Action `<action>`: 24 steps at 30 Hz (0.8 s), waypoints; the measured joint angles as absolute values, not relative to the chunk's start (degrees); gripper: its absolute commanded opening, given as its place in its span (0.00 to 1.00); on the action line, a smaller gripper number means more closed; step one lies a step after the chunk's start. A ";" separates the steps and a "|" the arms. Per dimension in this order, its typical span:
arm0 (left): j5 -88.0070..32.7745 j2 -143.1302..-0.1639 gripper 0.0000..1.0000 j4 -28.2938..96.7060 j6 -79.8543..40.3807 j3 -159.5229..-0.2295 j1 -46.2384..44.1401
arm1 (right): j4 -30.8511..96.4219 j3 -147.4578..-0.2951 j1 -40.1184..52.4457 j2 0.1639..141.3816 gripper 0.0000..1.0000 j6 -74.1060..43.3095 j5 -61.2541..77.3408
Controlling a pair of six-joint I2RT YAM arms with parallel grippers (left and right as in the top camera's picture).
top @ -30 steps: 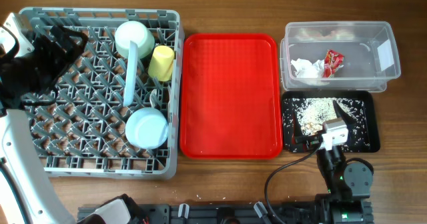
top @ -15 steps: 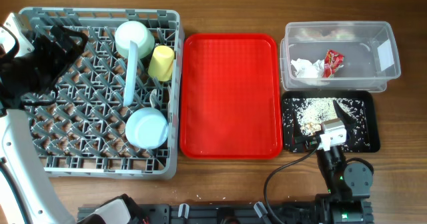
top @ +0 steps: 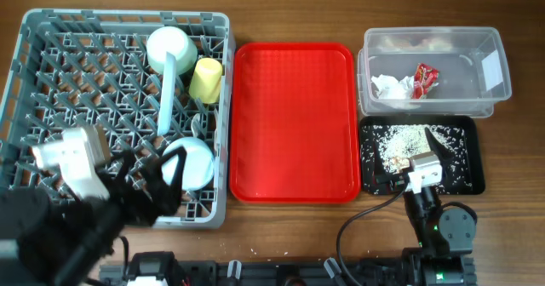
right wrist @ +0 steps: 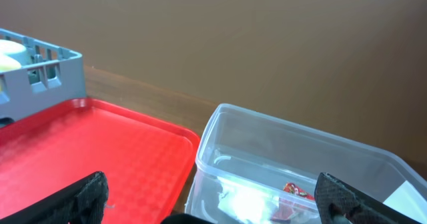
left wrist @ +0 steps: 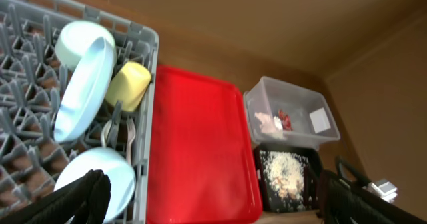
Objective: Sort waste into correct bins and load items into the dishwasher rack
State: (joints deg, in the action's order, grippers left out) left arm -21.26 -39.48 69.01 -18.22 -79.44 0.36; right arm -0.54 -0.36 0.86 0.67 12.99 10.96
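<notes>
The grey dishwasher rack (top: 51, 90) holds a pale green bowl (top: 170, 46), a pale blue plate (top: 167, 90) on edge, a yellow cup (top: 205, 79), a pale blue bowl (top: 191, 163) and white cutlery (left wrist: 121, 129). The clear tub (top: 477, 56) holds a white napkin (top: 389, 87) and a red wrapper (top: 424, 77). The black tray (top: 468, 163) holds rice-like scraps (top: 400, 139). My left gripper (top: 157, 174) is open and empty at the rack's front, beside the blue bowl. My right gripper (top: 406, 148) is open and empty over the black tray.
A large red serving tray (top: 294, 120) lies bare between the rack and the bins. The left wrist view shows the rack (left wrist: 143, 44), red tray (left wrist: 193, 137) and tub (left wrist: 267, 97). The right wrist view shows the tub (right wrist: 267, 144) and red tray (right wrist: 100, 144).
My left arm has swung from the rack's far left corner down to its front edge, near the blue bowl. The right arm and all objects have not moved.
</notes>
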 measured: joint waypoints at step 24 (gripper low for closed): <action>2.48 -0.75 1.00 -8.25 -21.34 -0.78 -0.49 | -0.64 -0.36 0.86 0.62 1.00 13.19 10.96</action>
State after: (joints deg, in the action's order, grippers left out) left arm 2.48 -0.75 -8.25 -21.34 -0.78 -0.49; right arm -0.64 -0.36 0.86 0.62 13.19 10.96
